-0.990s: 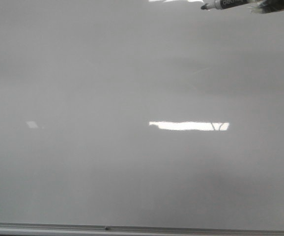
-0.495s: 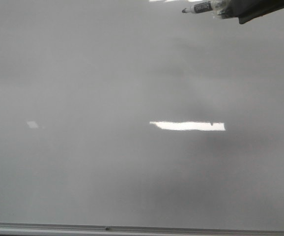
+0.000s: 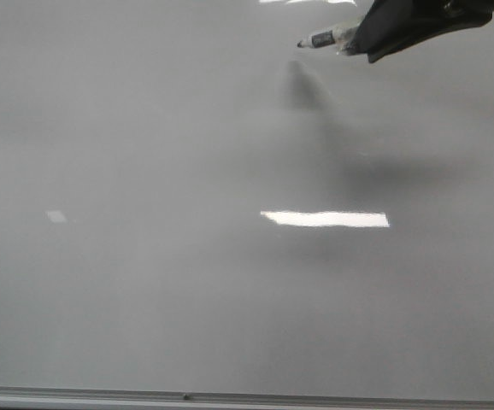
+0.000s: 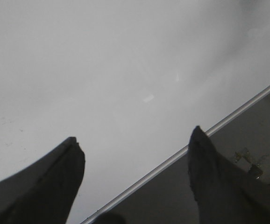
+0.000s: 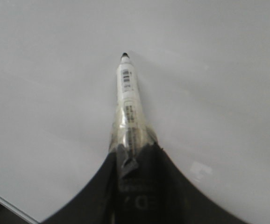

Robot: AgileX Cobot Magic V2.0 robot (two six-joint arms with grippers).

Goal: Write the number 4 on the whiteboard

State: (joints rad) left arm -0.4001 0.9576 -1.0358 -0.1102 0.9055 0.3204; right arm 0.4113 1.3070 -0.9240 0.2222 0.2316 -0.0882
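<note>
With the right hand (image 3: 355, 38) clenched on the marker (image 5: 127, 100), lower its tip squarely onto the whiteboard (image 3: 144, 282) ahead before stroking.

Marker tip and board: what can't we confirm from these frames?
- Tip contact: the marker tip looks close to the whiteboard, but no view shows whether it touches.
- Right gripper: cut off by the front view's top edge; in its wrist view the fingers cover the marker's rear.
- Marker label: too small and blurred to read.
- Ink: no stroke shows; glare patches could mask faint lines.
</note>
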